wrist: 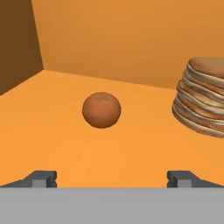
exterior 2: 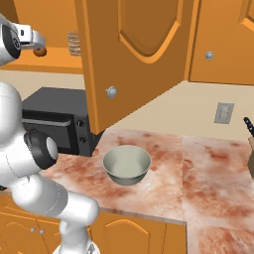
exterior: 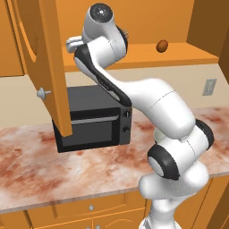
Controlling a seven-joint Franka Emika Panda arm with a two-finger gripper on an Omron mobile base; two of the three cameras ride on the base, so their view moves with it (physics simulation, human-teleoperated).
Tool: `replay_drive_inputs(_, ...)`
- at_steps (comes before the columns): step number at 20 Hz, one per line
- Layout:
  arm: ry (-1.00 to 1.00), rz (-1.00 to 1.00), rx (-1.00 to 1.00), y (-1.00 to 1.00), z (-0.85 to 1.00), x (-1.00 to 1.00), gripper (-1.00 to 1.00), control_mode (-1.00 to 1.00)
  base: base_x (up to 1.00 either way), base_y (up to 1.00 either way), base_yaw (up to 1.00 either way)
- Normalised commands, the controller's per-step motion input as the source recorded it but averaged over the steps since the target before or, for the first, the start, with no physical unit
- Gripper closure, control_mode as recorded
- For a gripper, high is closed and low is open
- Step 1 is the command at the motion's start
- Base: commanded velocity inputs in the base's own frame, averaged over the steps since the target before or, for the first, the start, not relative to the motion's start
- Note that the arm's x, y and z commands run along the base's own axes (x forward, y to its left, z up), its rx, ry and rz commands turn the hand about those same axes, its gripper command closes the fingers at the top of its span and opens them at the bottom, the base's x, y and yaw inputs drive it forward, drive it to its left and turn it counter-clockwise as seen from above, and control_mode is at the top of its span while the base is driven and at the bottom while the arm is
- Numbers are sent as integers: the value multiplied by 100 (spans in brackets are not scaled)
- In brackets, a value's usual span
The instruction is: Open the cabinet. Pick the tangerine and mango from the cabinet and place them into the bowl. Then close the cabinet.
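Dead ahead of the gripper (wrist: pixel 112 178) | tangerine (wrist: pixel 101 110) on cabinet (exterior 2: pixel 134 54) shelf, ribbed stack off right | jaws wide, holding nothing | step: picking fruit | next, probably: ease forward, straddle it, squeeze

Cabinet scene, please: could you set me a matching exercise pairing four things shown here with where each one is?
Things:
1. tangerine
2. bowl
3. microwave
4. ribbed brownish stack

Places:
A. on the counter, empty, in front of the open door
B. on the cabinet shelf, straight ahead of the open fingers
C. on the counter under the cabinet
D. on the cabinet shelf, to the right in the hand view

Pairs: 1-B, 2-A, 3-C, 4-D
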Motion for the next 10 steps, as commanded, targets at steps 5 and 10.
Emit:
replay_drive_inputs(5,0,0,0,1,-13,24,-100,-100,0,0,0)
replay_drive_inputs(10,0,0,2,11,-3,40,-100,-100,0,0,0)
